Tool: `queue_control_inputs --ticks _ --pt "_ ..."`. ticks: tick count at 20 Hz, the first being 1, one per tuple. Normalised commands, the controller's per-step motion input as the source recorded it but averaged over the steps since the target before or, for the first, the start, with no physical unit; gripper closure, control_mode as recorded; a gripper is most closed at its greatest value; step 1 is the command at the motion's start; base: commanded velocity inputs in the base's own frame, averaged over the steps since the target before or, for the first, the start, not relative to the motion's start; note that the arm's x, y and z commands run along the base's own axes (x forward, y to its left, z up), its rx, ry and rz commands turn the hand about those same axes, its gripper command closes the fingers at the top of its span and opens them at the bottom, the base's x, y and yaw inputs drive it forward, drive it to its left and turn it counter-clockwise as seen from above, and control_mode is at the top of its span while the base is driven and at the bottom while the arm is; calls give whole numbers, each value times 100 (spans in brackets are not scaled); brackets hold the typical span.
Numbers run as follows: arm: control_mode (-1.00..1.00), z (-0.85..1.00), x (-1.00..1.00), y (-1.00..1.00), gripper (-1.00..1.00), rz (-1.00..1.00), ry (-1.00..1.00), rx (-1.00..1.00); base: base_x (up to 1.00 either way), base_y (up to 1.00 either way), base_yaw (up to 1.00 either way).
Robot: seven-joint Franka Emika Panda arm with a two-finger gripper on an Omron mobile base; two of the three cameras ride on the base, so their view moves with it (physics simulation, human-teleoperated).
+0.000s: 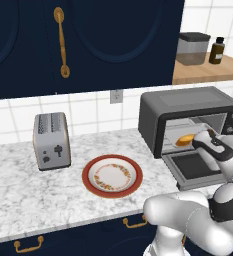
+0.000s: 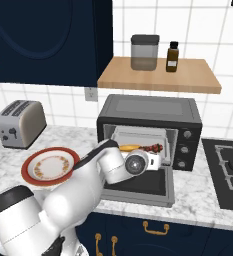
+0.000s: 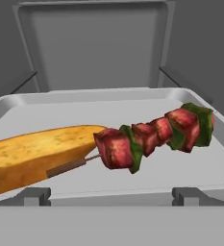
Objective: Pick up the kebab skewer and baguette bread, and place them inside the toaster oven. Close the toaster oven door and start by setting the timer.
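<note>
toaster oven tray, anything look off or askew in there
Slightly: the kebab skewer lies at a slant, its stick end resting against the baguette bread on the tray. Nothing is spilled or damaged.

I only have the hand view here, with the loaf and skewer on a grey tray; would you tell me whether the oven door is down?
Observer: Yes, the dark grey toaster oven's drop-down door lies flat open in front of it.
Operator: Anything left on the plate?
Observer: No, the round red-rimmed plate on the marble counter holds no food.
Operator: Where is the hand?
Observer: The open gripper hangs over the door, at the oven's mouth.
</note>
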Motion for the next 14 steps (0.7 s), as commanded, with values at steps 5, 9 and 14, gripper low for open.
queue_control_inputs --ticks 5,9,14 --pt "-100 0 4 0 -100 0 0 0 0 0 0" --pt "-100 0 0 0 -100 0 -1 0 0 0 0" --pt "-100 0 1 0 -100 0 -1 0 0 0 0"
